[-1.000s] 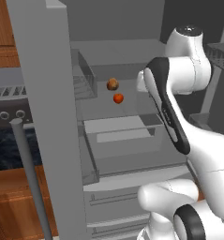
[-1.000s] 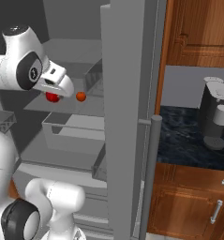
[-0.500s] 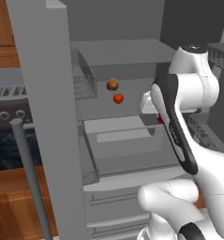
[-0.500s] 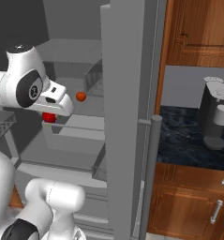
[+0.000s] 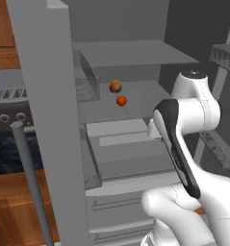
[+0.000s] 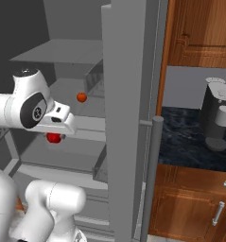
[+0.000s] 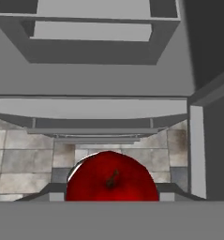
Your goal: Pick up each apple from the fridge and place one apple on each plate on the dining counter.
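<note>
Apples are what this job is about, and the deep red apple point(image 7: 112, 177) is held tight between the two dark finger tips of the gripper point(image 6: 54, 137). From the hand camera the stem is seen pointing up at the lens, so the apple is being gripped from its sides. It is hung under the white hand, out in front of the open fridge point(image 5: 131, 62), over the closed grey drawers point(image 7: 90, 115) and the tiled floor point(image 7: 19, 159). It is likely held low and clear of the shelves so that nothing is bumped on the way to the dining counter.

Farther in, the orange-red apple point(image 5: 121, 101) is left on the grey shelf point(image 6: 62, 90), just beside a small brownish round thing point(image 5: 115, 86); what that thing is cannot be told. The second apple is still to be fetched.

Off to the right of the fridge door point(image 6: 128, 118), a coffee machine point(image 6: 217, 120) is set on a dark stone top above brown wooden cabinets point(image 6: 190, 208).
</note>
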Available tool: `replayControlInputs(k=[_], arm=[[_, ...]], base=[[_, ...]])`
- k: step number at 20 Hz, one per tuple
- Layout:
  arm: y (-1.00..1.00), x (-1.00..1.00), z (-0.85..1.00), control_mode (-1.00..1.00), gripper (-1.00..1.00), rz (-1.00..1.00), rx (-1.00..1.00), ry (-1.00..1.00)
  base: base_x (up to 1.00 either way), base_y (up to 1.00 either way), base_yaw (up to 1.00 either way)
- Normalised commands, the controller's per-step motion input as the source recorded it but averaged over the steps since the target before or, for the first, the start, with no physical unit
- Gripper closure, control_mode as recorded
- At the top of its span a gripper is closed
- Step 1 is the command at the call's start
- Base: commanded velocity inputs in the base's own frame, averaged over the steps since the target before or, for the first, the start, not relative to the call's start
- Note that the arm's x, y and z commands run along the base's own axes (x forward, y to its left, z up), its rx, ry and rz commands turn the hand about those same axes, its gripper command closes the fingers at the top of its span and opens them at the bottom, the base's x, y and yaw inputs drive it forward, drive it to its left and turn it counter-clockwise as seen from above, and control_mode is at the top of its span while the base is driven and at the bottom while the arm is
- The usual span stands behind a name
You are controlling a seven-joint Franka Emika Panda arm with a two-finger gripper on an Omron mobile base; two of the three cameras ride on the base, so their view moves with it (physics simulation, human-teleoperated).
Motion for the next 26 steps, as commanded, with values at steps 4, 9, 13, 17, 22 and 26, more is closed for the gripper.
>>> replayControlInputs(k=[4,9,13,17,22,26], arm=[[-0.05,0.0,-0.37,-1.0,1.0,0.0,0.01,0.06],[-0.1,0.0,-0.19,-1.0,1.0,0.0,0.0,0.03],[0.0,0.0,0.0,-1.0,1.0,0.0,0.0,0.0],[0.0,-0.01,0.0,-1.0,1.0,0.0,0.0,0.0],[0.0,0.0,0.0,1.0,1.0,0.0,0.0,0.0],[0.0,0.0,0.0,1.0,1.0,0.0,0.0,0.0]], base=[[0.0,0.0,0.0],[0.0,0.0,0.0],[0.0,0.0,0.0],[0.0,0.0,0.0],[-0.42,0.0,0.0],[-0.63,0.0,0.0]])
